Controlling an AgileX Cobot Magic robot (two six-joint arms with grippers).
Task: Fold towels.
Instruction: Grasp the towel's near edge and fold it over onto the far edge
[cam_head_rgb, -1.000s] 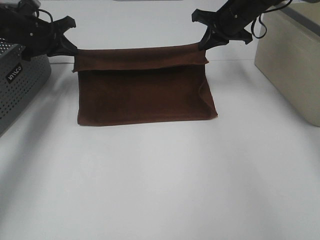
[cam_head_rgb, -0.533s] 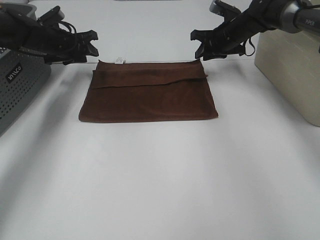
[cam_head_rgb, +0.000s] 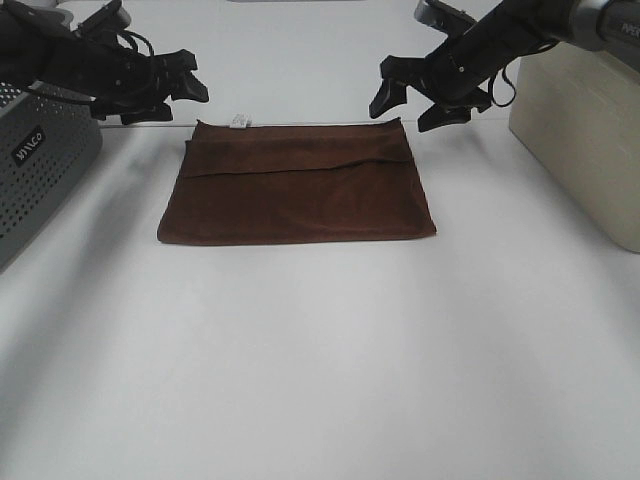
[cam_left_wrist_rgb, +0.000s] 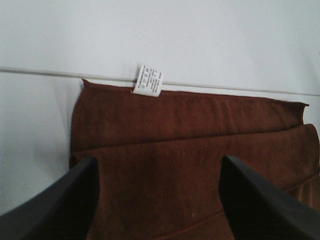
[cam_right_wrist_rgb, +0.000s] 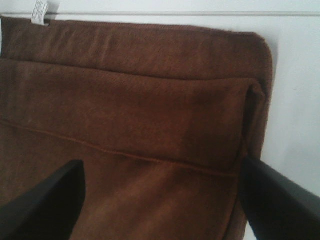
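The dark reddish-brown towel (cam_head_rgb: 297, 195) lies folded flat on the white table, its upper layer ending short of the far edge. Its small white tag (cam_head_rgb: 239, 121) sticks out at the far left edge and shows in the left wrist view (cam_left_wrist_rgb: 148, 80) and the right wrist view (cam_right_wrist_rgb: 39, 11). My left gripper (cam_head_rgb: 185, 90) is open and empty, hovering just beyond the towel's far left corner. My right gripper (cam_head_rgb: 412, 103) is open and empty above the far right corner. Both wrist views show the towel (cam_left_wrist_rgb: 200, 150) (cam_right_wrist_rgb: 130, 115) between spread fingers.
A grey perforated box (cam_head_rgb: 35, 165) stands at the left edge. A beige box (cam_head_rgb: 585, 120) stands at the right. A seam in the white table (cam_head_rgb: 300, 380) runs along the towel's far edge.
A second ago both grippers held the towel's far edge raised. They lowered it flat, let go, opened and shifted slightly sideways near the corners.
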